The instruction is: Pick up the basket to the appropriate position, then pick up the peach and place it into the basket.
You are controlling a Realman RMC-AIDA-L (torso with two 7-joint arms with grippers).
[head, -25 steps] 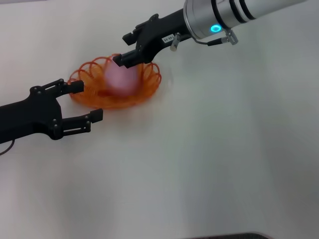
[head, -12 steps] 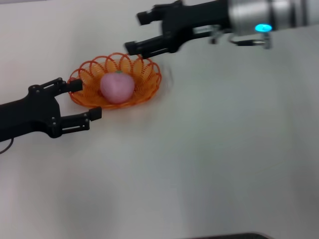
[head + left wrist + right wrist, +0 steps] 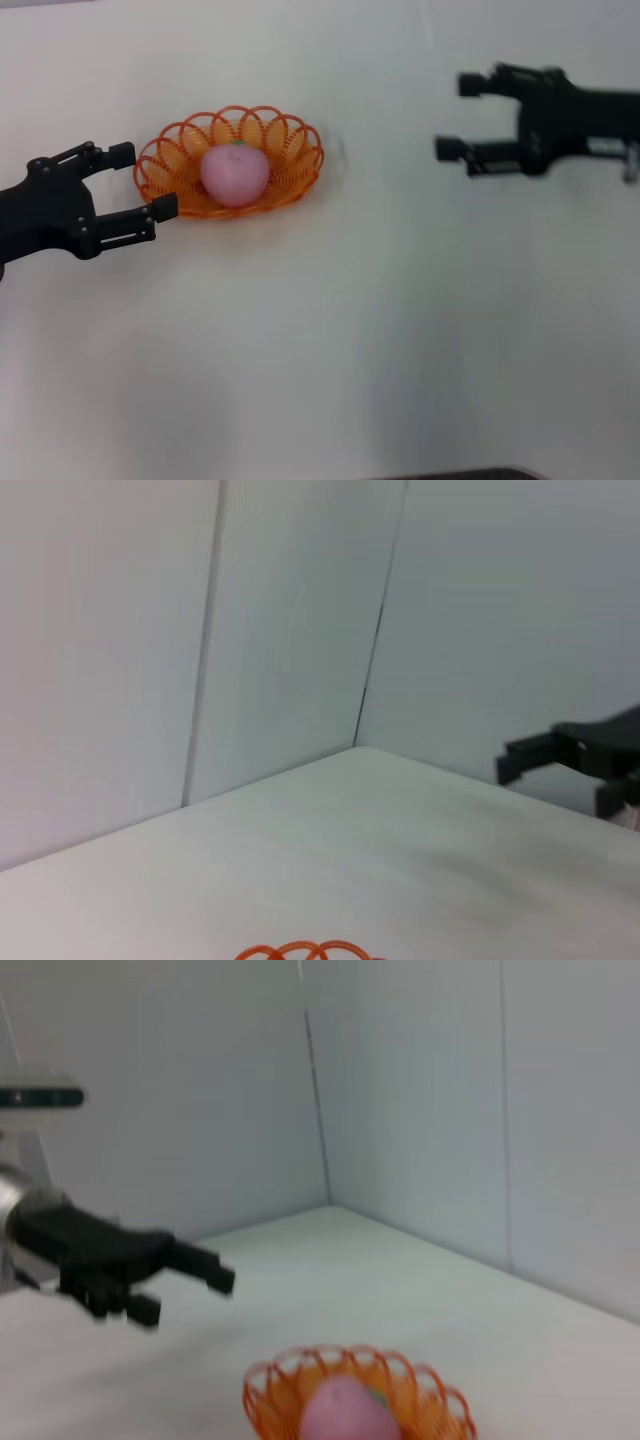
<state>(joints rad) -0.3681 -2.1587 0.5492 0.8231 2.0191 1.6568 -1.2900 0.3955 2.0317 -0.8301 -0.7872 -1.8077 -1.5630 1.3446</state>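
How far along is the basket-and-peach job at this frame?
Done: the peach sits inside the basket on the table. In hand: nothing; the right end effector is open and well off to the basket's right, the left end effector open at its left rim. Left: apparently just parking the arms.

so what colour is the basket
Orange wire, with a looped scalloped rim; the basket shows best in the head view.
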